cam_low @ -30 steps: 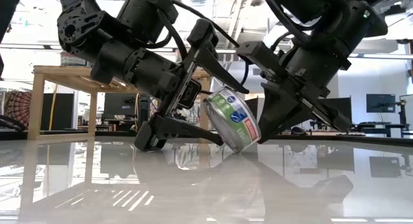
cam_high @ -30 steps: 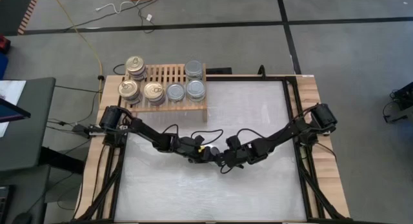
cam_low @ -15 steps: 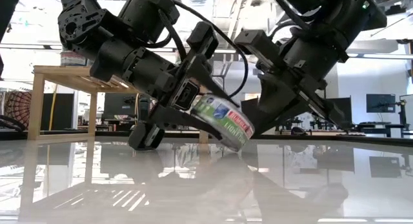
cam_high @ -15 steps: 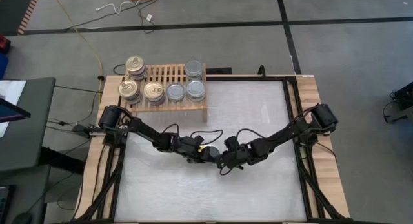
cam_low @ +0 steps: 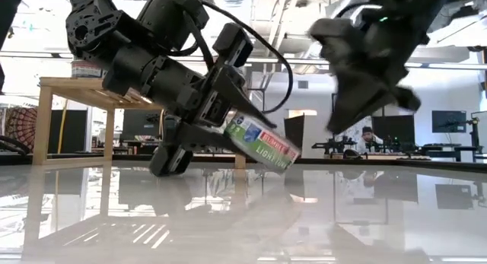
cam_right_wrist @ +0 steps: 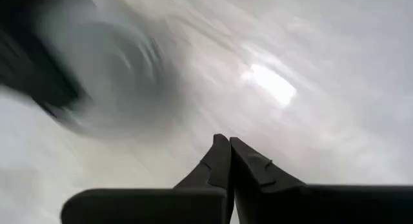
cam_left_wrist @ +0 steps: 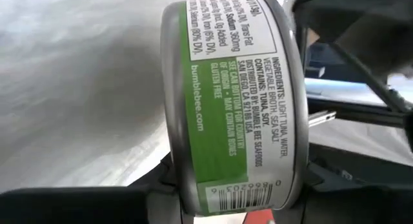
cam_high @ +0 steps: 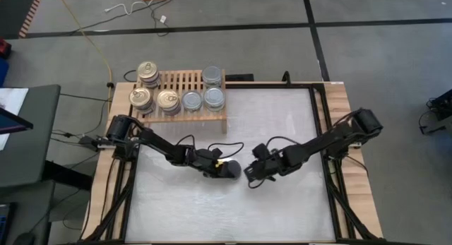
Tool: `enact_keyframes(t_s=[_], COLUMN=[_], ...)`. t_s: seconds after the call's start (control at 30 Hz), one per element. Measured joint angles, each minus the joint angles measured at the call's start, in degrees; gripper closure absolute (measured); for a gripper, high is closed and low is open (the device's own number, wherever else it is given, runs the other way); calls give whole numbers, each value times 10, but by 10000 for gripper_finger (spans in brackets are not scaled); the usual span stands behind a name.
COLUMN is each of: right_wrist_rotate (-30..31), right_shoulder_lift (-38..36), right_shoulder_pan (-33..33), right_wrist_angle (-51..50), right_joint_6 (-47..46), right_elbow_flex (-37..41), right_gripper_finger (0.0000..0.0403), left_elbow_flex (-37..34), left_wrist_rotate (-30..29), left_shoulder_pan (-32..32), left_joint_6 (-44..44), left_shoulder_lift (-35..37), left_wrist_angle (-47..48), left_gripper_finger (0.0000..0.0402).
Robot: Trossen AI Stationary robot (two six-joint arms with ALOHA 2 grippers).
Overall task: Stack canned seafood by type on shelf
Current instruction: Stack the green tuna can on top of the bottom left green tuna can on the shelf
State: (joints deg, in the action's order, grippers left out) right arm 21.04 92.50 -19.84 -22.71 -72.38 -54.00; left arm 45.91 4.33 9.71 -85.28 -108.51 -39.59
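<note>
The left gripper (cam_low: 228, 123) holds one can (cam_low: 261, 141) near the middle of the table (cam_high: 282, 210), a little toward the left side. Its two fingers pinch the can by its flat top and bottom, so the round side with the green and white label faces out. In the low view the can is tipped and hangs just above the white top, not touching it. Holding it by the flat ends is a good way to carry it, but with a finger under its bottom the can can't be set down flat on another can.

The right gripper (cam_high: 251, 172) is just beside the can, on its right, but apart from it. Its fingers (cam_right_wrist: 226, 161) are pressed together with nothing between them (the right wrist view shows the two dark tips meeting). It looks like it has no job with this can now and only needs to stay out of the way.

The shelf (cam_high: 185, 98) stands at the far left corner of the table. Cans sit on it in two kinds. The gold-topped cans (cam_high: 157, 99) are at the left end and the silver-topped cans (cam_high: 203, 99) are at the right end. That way each kind has its own side.

I think the next step is to carry the held can to the shelf and put it with its own kind. By its silver rim, this can looks like a silver-topped one.
</note>
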Motion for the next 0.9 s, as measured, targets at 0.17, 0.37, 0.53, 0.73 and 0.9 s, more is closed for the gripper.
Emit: enact_keyframes(t_s=[0.17,0.37,0.53,0.73,0.9], right_wrist_rotate=[-28,-29,-67,-172,-234], right_shoulder_lift=[-75,-197,-335,-440,-454], right_shoulder_pan=[-2,-16,-8,50,110], right_wrist_angle=[-164,-112,94,275,272], right_joint_6=[67,116,228,399,432], right_elbow_flex=[1,106,236,342,363], right_gripper_finger=[379,387,387,384,383], left_elbow_flex=[2,1,2,2,34], left_wrist_rotate=[-32,-84,-138,-246,-385], left_shoulder_pan=[-2,-2,1,13,32], left_joint_6=[6,-14,-22,-17,-1], left_shoulder_lift=[31,53,76,126,187], left_wrist_angle=[-8,-8,-6,0,93], left_gripper_finger=[274,274,274,274,274])
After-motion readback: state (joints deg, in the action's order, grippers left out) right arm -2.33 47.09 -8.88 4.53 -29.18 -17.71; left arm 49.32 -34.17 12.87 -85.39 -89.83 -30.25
